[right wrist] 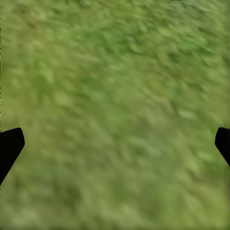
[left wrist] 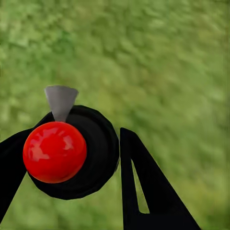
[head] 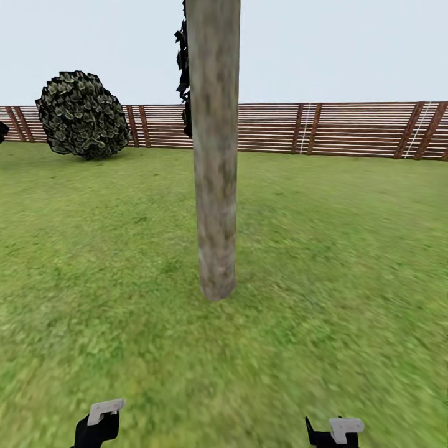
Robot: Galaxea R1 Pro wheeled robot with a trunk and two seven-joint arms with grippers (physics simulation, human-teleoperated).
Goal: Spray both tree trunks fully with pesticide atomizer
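A thick pale beige-grey tree trunk [head: 214, 162] rises from the lawn straight ahead, its crown out of view. The pesticide atomizer [left wrist: 55, 151] is a dark bottle with a round red top and a grey nozzle. My left gripper [left wrist: 76, 139] is shut on it, with a black finger on each side, above grass. In the head view the left gripper [head: 99, 423] sits at the bottom edge, well short of the trunk. My right gripper [right wrist: 115, 143] is open over grass with nothing between its fingers, and it also appears low in the head view [head: 333, 432].
Green lawn [head: 348, 261] spreads all around the trunk. A brown slatted fence [head: 348, 129] closes off the far side. A round dark-leaved bush [head: 81, 115] stands at the far left, and dark jagged foliage [head: 183, 68] pokes out behind the trunk.
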